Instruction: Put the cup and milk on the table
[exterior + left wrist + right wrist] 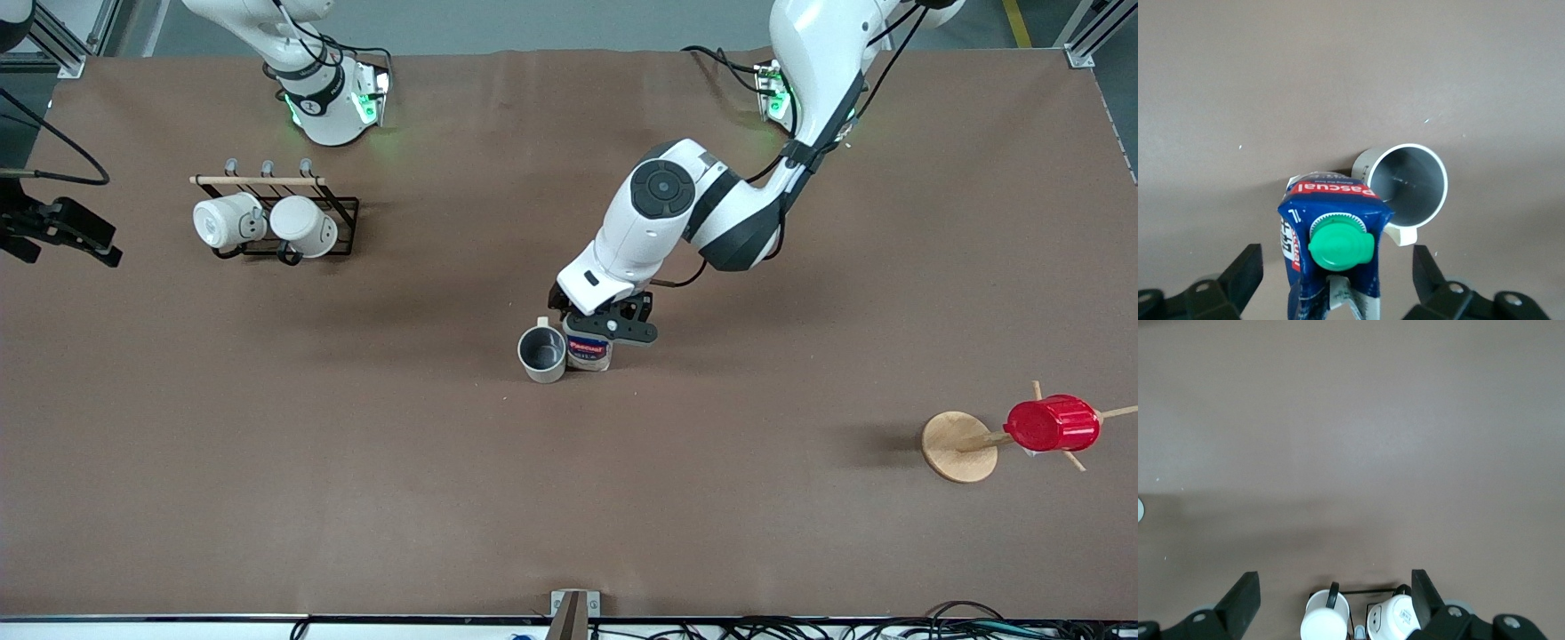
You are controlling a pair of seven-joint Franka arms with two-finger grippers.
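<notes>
The milk (589, 351), a blue-and-white carton with a red label and green cap, stands upright on the brown table (356, 480) near its middle. The cup (542, 353), white with a dark grey inside, stands upright right beside it, toward the right arm's end. My left gripper (607, 326) is low over the milk, open. In the left wrist view the fingers (1248, 267) stand wide on either side of the milk (1338, 227), with gaps, and the cup (1408, 183) sits just past it. My right gripper (80, 238) waits open and empty, up over the table's edge.
A black wire rack (342, 218) with two white, black-handled mugs (267, 224) stands near the right arm's base; it shows in the right wrist view (1358, 613). A red ribbed cup (1052, 424) hangs on a wooden peg stand (958, 446) toward the left arm's end.
</notes>
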